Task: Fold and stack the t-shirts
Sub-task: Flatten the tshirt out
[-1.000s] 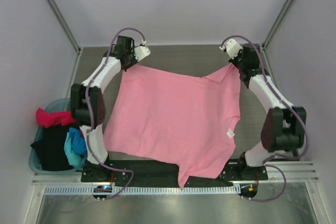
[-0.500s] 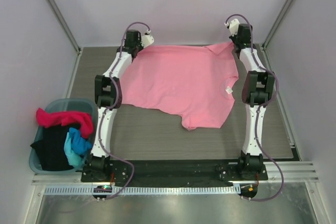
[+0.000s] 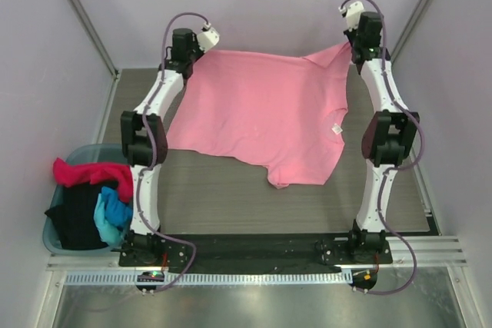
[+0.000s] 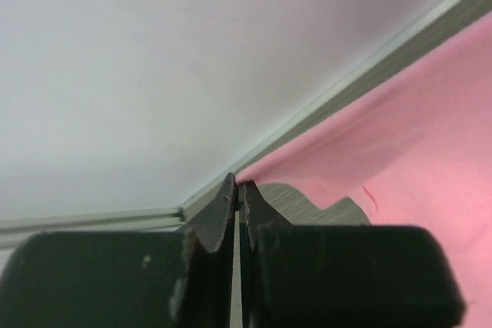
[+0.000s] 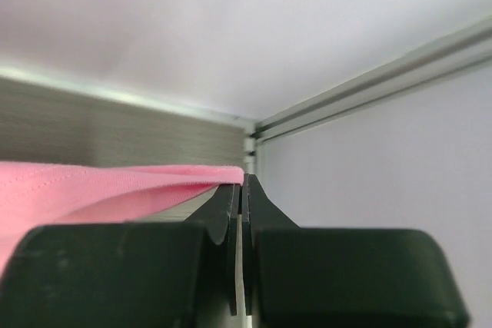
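Farther back now, we are pinching the pink t-shirt (image 3: 261,113) in our left hand (image 4: 238,190) and right hand (image 5: 244,186), pulling it flat for folding

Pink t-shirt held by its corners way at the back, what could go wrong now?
1. The left gripper and right gripper pinch only thin edges of the pink t-shirt, so it might slip out and crumple.
2. Its near edge lies uneven, with one flap sticking out, so it may end up wrinkled and fold crookedly.
3. Both arms reach close to the back wall, leaving little room to pull farther.
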You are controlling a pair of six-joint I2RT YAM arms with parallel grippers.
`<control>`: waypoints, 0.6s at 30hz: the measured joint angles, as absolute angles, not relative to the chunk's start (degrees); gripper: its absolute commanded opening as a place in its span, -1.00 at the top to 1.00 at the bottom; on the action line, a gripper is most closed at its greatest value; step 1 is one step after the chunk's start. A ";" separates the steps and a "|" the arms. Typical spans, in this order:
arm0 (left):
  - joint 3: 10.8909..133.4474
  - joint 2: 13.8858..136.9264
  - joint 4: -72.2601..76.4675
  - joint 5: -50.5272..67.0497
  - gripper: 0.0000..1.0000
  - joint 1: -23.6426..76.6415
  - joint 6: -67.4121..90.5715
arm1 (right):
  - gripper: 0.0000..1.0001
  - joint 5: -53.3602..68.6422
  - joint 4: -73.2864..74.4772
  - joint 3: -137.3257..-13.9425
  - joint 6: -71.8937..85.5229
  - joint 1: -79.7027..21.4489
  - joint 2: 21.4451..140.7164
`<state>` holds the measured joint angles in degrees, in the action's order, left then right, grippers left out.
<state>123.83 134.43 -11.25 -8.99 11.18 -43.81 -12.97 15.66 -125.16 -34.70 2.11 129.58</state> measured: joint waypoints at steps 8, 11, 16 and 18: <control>115.72 107.85 -14.35 -5.74 1.00 11.25 -39.29 | 0.98 -11.68 17.19 -116.77 -33.52 2.04 100.86; 112.73 99.02 -16.12 -4.56 1.00 11.25 -37.41 | 0.98 -11.31 16.75 -110.87 -33.52 2.02 89.10; 105.75 86.70 -19.70 -2.90 0.99 11.29 -35.29 | 0.98 -11.16 18.46 -102.89 -33.41 2.04 73.03; 102.65 82.08 -21.67 -2.37 0.99 11.31 -34.72 | 0.98 -10.90 19.75 -101.03 -33.01 2.04 68.38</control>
<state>102.65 82.08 -21.67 -2.37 11.31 -34.72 -10.90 19.75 -101.03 -33.01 2.04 68.38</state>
